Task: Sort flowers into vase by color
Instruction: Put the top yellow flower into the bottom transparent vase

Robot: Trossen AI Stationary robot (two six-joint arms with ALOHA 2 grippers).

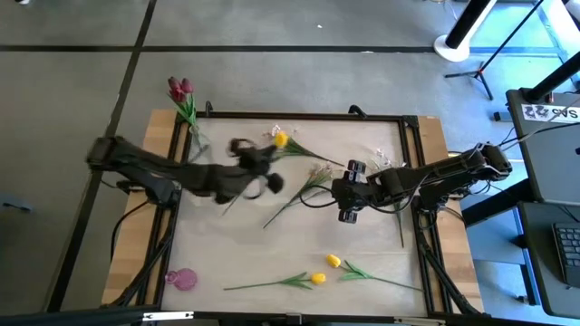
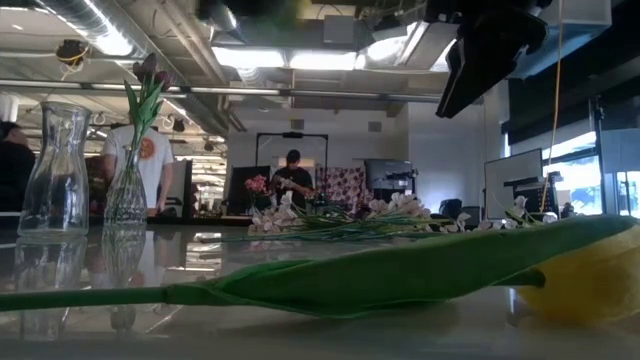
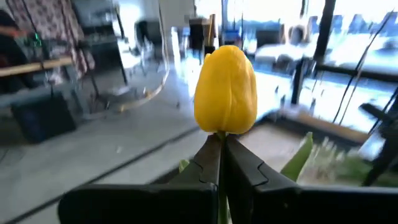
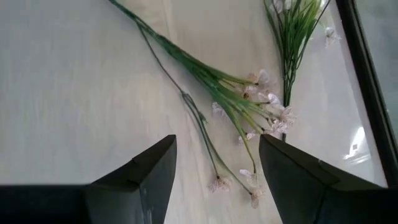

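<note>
Left tool (image 3: 219,163), fingers closed on a yellow tulip (image 3: 226,90) stem, seemingly above the worktop (image 1: 272,258); only its wrist view shows the grip. Right tool (image 4: 214,171), spread wide and empty, hovers over white sprays (image 4: 249,102).

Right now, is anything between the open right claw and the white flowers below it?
No, nothing visible. The right claw hangs open directly over the white spray, with another white-flowered bunch right beside it.

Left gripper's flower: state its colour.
Yellow. The left gripper is shut on a yellow tulip; the left wrist view shows it best.
</note>
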